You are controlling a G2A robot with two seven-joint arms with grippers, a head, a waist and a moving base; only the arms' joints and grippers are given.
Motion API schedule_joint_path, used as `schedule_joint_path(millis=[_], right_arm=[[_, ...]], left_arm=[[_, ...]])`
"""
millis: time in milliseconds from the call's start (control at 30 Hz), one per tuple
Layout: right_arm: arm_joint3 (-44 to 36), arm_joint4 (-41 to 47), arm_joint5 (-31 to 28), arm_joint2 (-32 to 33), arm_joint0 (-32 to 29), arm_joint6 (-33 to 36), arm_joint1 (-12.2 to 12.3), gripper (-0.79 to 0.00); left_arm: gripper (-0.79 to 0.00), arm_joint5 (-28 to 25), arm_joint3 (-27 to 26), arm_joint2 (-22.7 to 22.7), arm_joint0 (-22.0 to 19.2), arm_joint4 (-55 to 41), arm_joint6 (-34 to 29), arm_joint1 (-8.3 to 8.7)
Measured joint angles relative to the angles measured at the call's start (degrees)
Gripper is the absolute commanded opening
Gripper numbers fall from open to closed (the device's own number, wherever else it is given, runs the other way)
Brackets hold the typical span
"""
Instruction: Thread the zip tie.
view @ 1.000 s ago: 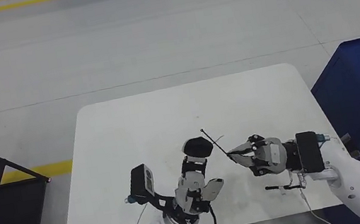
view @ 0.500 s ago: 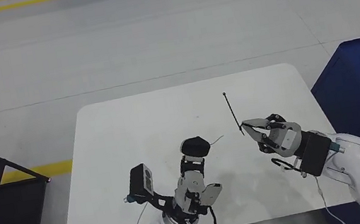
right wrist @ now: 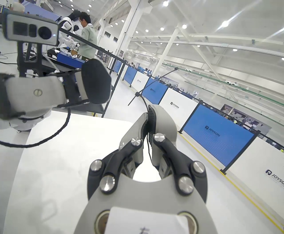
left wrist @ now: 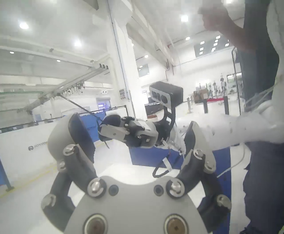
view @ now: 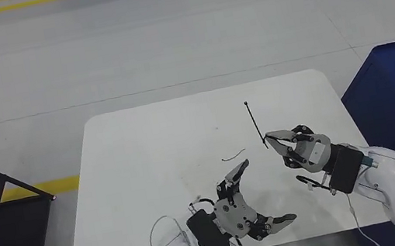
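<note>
Top view has the left hand (view: 269,190) low at the near edge of the desk (view: 146,147), rolled onto its side, its two fingers spread wide with nothing between them. A second ago it stood upright nearer the middle of the desk, one dark pad turned towards the right hand (view: 270,143), which held the tie's end close to it. Since then the left arm has dropped back and turned over. The right hand has drawn off to its own side and has kept still for the last half second.

Its fingers are pressed together on the zip tie (view: 255,123), pinching it near one end. The black strap stands clear of the desk and slants away from the robot, well apart from the left hand. Right wrist view shows the strap curving out of the pinch to a small block (right wrist: 137,94) just beyond the fingertips. A thin straight length runs on past it, and a short stub sticks out the other way. Whether the strap passes through that block I cannot tell.

A thin dark sliver (view: 233,154) lies on the desk near the left hand's farther finger, where it lay before.

By my reading, the hands have broken off their meeting. Either the feed is done or it must be set up afresh, with the left hand brought back to the tie.
</note>
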Motion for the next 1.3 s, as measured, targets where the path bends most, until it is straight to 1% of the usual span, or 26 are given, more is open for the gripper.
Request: schedule_joint_path(millis=[533, 600, 667, 733, 767, 800, 900, 1000, 1100, 1300], right_arm=[[0.0, 0.0, 0.0, 0.0, 0.0, 0.0, 0.0, -0.785], [0.0, 0.0, 0.0, 0.0, 0.0, 0.0, 0.0, -0.785], [0.0, 0.0, 0.0, 0.0, 0.0, 0.0, 0.0, -0.785], [0.0, 0.0, 0.0, 0.0, 0.0, 0.0, 0.0, -0.785], [0.0, 0.0, 0.0, 0.0, 0.0, 0.0, 0.0, -0.785], [0.0, 0.0, 0.0, 0.0, 0.0, 0.0, 0.0, -0.785], [0.0, 0.0, 0.0, 0.0, 0.0, 0.0, 0.0, -0.785], [0.0, 0.0, 0.0, 0.0, 0.0, 0.0, 0.0, -0.785], [0.0, 0.0, 0.0, 0.0, 0.0, 0.0, 0.0, -0.785], [0.0, 0.0, 0.0, 0.0, 0.0, 0.0, 0.0, -0.785]], left_arm=[[0.000, -0.1, -0.1, 0.0, 0.0, -0.5, -0.2, -0.02], [0.000, -0.9, 0.4, 0.4, 0.4, -1.4, -1.0, 0.00], [0.000, -3.1, 1.6, 1.2, 1.6, -5.8, -3.7, -0.24], [0.000, -5.4, 2.5, 2.7, 2.1, -16.4, -8.7, -0.80], [0.000, -5.5, 2.3, 3.4, 2.0, -22.0, -10.8, -1.07], [0.000, -5.5, 2.0, 4.5, 2.0, -29.7, -13.0, -1.44], [0.000, -4.0, 1.3, 6.1, 1.4, -46.2, -17.6, -2.06], [0.000, -2.6, 1.4, 7.3, 0.6, -58.4, -21.1, -2.45], [0.000, -0.8, 2.1, 7.7, -0.3, -64.6, -25.1, -2.55], [0.000, -1.1, 2.0, 7.9, -0.1, -63.9, -24.9, -2.57]])
